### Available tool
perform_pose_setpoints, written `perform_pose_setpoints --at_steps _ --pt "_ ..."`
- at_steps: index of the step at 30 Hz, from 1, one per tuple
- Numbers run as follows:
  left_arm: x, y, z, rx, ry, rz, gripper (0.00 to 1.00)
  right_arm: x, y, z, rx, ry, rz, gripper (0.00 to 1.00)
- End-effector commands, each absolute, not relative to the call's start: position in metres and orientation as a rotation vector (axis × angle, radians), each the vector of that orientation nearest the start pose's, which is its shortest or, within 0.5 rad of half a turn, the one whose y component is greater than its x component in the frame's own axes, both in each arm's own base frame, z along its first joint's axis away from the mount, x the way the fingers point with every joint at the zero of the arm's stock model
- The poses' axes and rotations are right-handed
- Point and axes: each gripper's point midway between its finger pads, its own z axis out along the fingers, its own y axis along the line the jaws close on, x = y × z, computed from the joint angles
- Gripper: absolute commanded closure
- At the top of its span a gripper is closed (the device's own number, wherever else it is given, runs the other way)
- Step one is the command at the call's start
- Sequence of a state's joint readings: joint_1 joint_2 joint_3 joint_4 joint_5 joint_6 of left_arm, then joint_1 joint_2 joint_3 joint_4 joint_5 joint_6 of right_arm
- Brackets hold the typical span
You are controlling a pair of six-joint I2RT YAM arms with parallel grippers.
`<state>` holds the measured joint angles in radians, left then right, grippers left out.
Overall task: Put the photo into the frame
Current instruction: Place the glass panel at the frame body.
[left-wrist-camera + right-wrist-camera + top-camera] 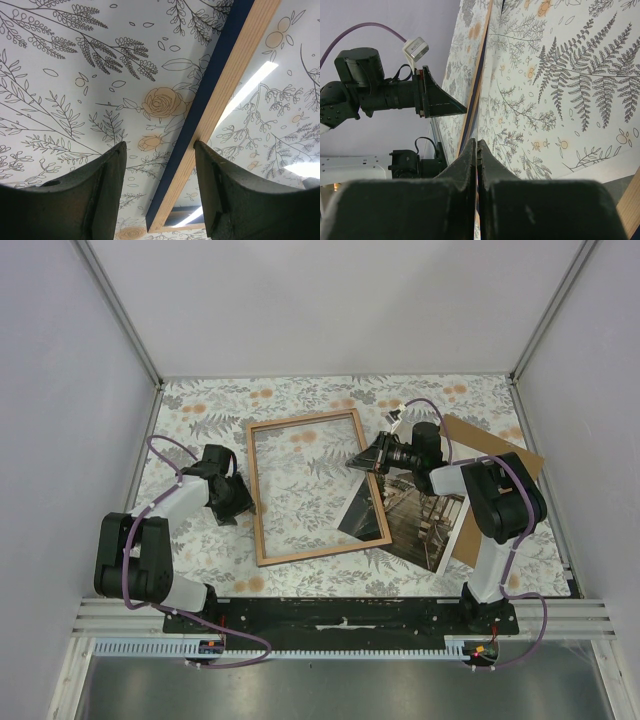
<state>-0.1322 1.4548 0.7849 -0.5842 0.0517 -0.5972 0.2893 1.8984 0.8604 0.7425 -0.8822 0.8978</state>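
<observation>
Right gripper [476,142] fills the bottom of its wrist view, 2 fingers pressed flat together, tips right at the edge-on rail of the frame [320,552]. A thin coloured line shows in the seam between the fingers; can't tell if anything is actually pinched there. From the top view this gripper sits at the frame's right rail, upper half, with the arm reaching in from the right.

Left gripper [160,150] has its fingers spread with nothing between the pads. The frame's left rail runs diagonally past the gap, closer to the right-hand finger, dark blue side face and light wood top face showing. Contact with the rail: can't tell.

Frame lies flat, roughly centre of the floral tablecloth [200,405], wood face up, slightly rotated, cloth visible through the opening.

Photo [415,525] lies picture side up to the right of the frame, tilted, its left corner tucked under the frame's right rail and showing dark inside the opening. Its right part rests on the brown backing board [465,435], which sits under the right arm near the table's right edge.
</observation>
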Motion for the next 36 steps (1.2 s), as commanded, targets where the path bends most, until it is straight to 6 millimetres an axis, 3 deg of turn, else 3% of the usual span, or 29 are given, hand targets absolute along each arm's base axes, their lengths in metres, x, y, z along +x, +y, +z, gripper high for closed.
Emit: perform_pose_setpoints --at_steps 1,22,36 --pt "0.232 -0.052 -0.003 -0.610 2.885 -0.064 0.37 0.366 0.277 0.134 -0.154 1.987 1.578 1.00" --pt "0.231 -0.053 -0.004 -0.611 2.893 -0.063 0.37 0.365 0.275 0.139 -0.149 1.961 1.576 1.00" --pt "0.230 -0.053 -0.005 -0.612 2.897 -0.059 0.37 0.371 0.269 0.128 -0.099 1.981 1.562 1.00"
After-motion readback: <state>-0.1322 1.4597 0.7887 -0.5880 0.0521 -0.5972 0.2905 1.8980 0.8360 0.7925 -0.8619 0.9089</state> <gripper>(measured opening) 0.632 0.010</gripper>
